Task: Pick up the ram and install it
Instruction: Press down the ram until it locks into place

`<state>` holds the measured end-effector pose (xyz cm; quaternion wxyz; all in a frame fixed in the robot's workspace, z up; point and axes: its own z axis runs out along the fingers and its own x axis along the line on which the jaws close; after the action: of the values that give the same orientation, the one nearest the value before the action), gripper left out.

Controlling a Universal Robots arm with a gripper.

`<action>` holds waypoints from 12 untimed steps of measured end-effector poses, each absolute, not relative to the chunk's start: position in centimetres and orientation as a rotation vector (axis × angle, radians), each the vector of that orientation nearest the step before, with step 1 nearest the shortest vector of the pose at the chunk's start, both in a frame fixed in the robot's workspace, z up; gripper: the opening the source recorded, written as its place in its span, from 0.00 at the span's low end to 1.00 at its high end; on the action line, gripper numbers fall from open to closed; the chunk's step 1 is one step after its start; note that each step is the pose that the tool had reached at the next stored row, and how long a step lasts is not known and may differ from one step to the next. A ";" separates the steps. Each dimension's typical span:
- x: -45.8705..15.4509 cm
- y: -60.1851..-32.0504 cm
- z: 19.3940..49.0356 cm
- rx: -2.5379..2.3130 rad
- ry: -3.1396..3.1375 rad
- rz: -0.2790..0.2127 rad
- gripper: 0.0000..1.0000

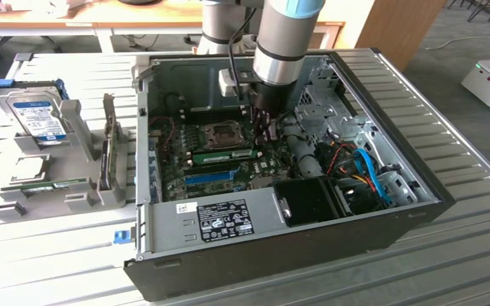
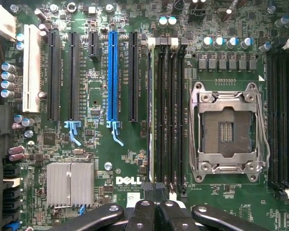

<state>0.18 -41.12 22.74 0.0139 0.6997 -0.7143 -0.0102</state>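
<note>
The ram [image 1: 227, 155] is a thin green stick standing on edge in a memory slot beside the CPU socket [image 1: 224, 134], inside the open computer case [image 1: 415, 210]. From the wrist camera it is a pale thin edge [image 2: 151, 110] in the outermost of the black memory slots. My gripper [image 1: 265, 129] hangs inside the case, close above the motherboard and just past one end of that stick. Its black fingers [image 2: 143, 214] are shut together with nothing between them [image 2: 156, 208]. I cannot tell whether they touch the stick.
The blue slot strip [image 2: 112, 77] and a silver heatsink [image 2: 70, 184] lie beside the memory slots. On the exterior view's left, grey holders carry a hard drive [image 1: 39, 120] and a thin green board [image 1: 53, 186]. Cables [image 1: 366, 172] and the case walls crowd the arm.
</note>
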 end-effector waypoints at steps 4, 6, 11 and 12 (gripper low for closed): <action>0.2 -41.1 22.7 2.179 -2.224 -0.032 0.11; 0.2 -41.1 22.7 2.179 -2.224 -0.032 0.11; 0.2 -41.1 22.6 2.179 -2.224 -0.032 0.11; 0.2 -41.1 22.6 2.179 -2.224 -0.032 0.11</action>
<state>0.18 -41.12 22.61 0.0140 0.6997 -0.7143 -0.0101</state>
